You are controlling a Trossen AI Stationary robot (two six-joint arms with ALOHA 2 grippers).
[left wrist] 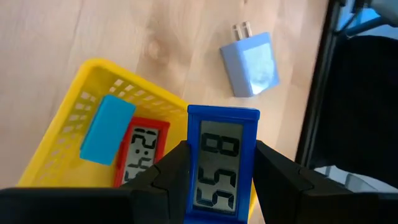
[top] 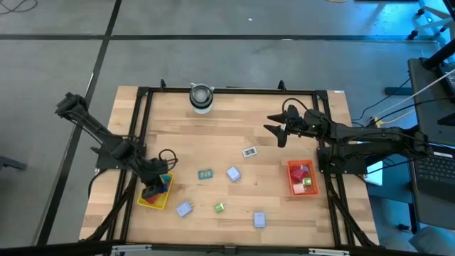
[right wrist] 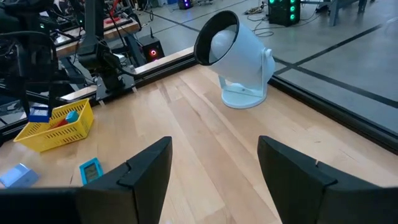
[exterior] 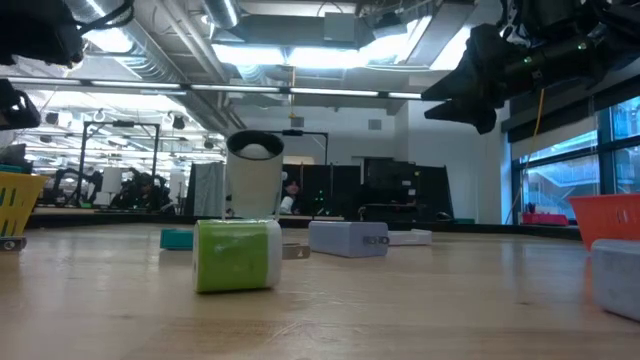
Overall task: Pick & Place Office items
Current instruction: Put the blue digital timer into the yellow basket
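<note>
My left gripper (left wrist: 222, 186) is shut on a small blue digital clock (left wrist: 221, 158) above the yellow tray (top: 151, 200) at the table's left near side. A red clock (left wrist: 142, 152) and a light blue block (left wrist: 107, 129) lie in that tray. A lavender plug block (left wrist: 250, 64) lies on the wood beside it. My right gripper (top: 277, 129) hangs open and empty, high over the table's right far part. Teal (top: 206, 173), green (top: 220, 207) and lavender (top: 233, 173) items lie on the table between the trays. My left gripper pinches the blue clock between its two fingers, one on each long side edge (left wrist: 194, 163), with the display facing the wrist camera. The fingers come from above, pointing down. The clock is lifted clear, over the yellow tray's rim (left wrist: 163, 93).
A red tray (top: 293, 186) holding small items sits at the table's right side. A round grey-white cylinder (top: 201, 97) stands by the far edge. More lavender blocks (top: 259, 219) (top: 185, 209) and a white digital clock lie on the wood. A black frame (top: 227, 90) borders the table.
</note>
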